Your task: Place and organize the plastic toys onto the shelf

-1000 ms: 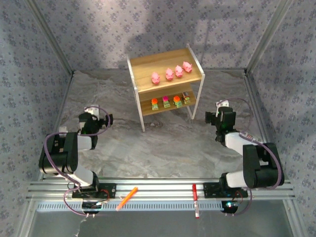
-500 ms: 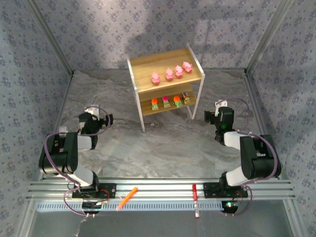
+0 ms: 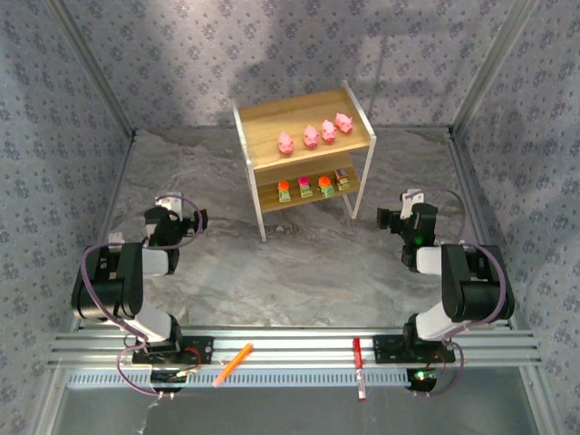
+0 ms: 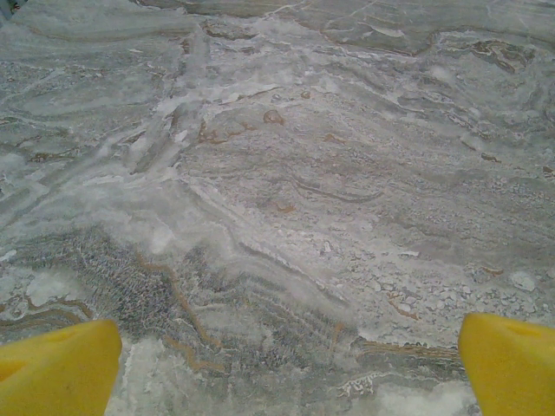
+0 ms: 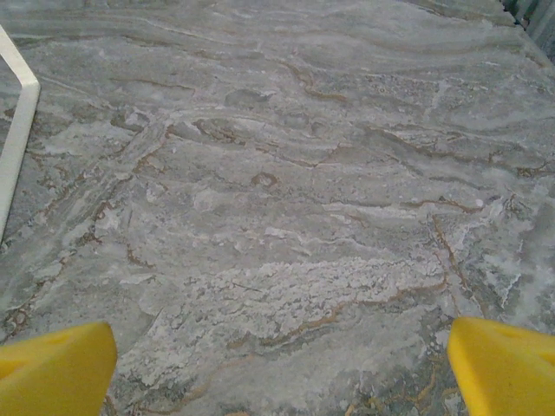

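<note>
Four pigs [image 3: 311, 136] sat on shelf [image 3: 272, 113] top board, four blocks [image 3: 305, 188] on lower. Jaws of left gripper [image 4: 286, 364] and right gripper [image 5: 282, 364] stood wide, empty. Risk: right gripper, near shelf, could clip it and topple toys

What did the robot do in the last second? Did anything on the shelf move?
The right gripper drew back a little toward its own base, open and empty. The left gripper, the four pink pigs on top of the shelf and the four blocky toys on its lower board stayed put.
</note>
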